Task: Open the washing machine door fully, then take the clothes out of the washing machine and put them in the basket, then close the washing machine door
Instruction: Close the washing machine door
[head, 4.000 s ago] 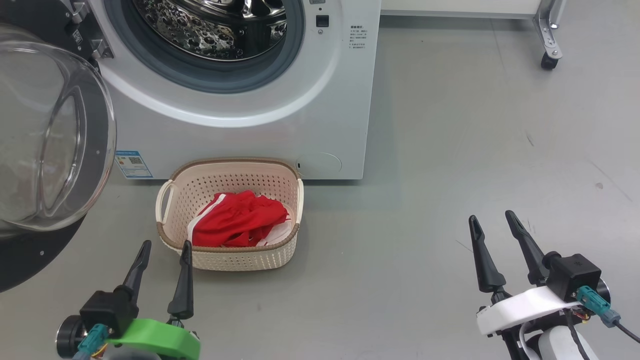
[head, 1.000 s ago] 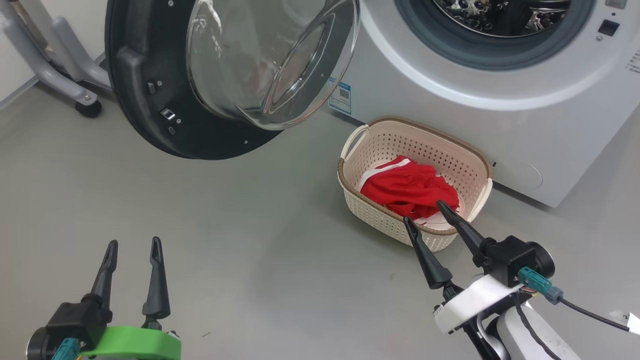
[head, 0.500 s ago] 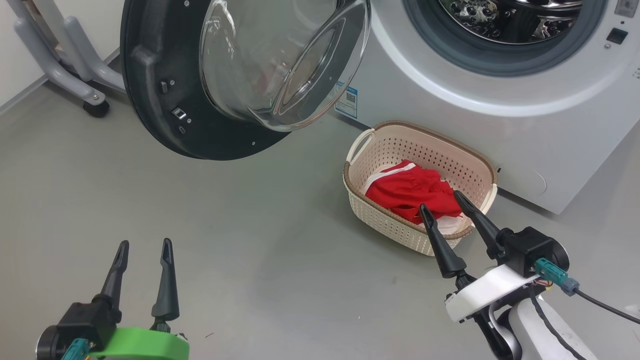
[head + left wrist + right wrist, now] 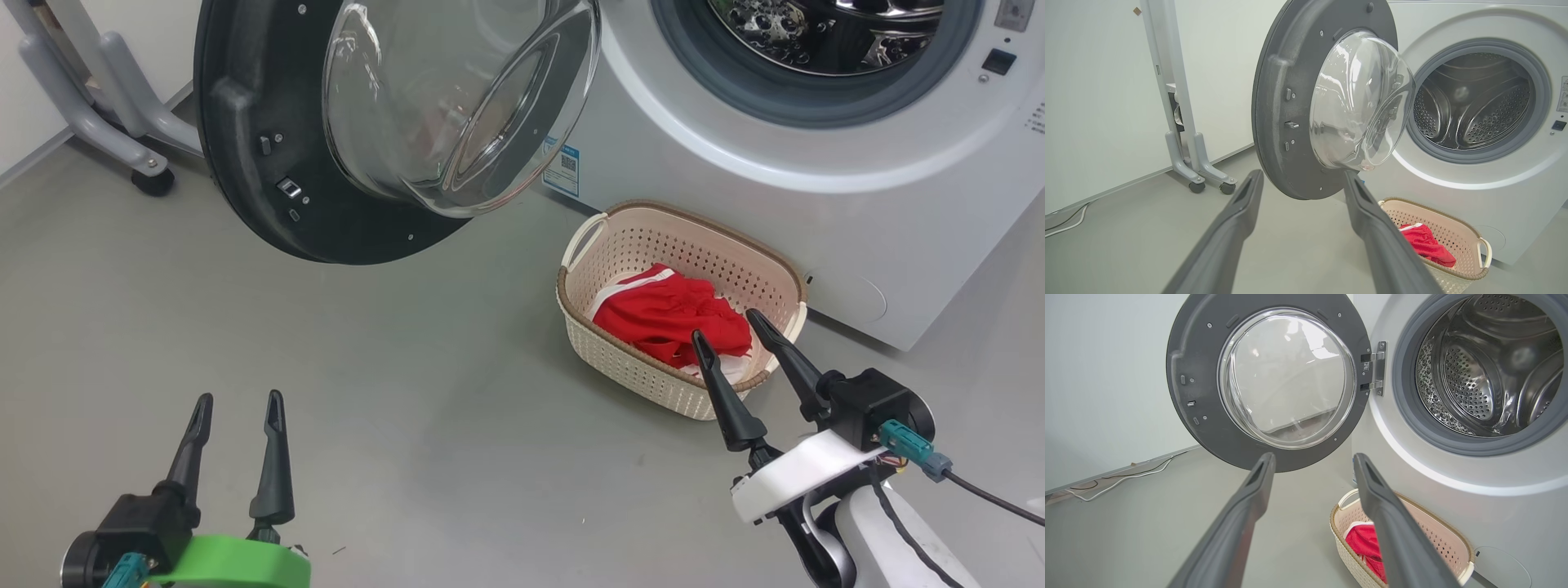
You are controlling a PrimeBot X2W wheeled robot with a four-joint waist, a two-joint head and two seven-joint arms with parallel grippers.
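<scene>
The left gripper (image 4: 238, 397) is hanging spread and empty, facing the washing machine door (image 4: 384, 122), which is standing swung out left of the washing machine (image 4: 735, 204) (likely this arm's push). The clothes (image 4: 665, 314) are lying in the basket (image 4: 682, 214), the right gripper (image 4: 725, 324) hovering spread near its rim.

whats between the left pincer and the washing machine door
Only bare grey floor: in the head view, nothing stands on the stretch from the open left pincer up to the washing machine door.
</scene>
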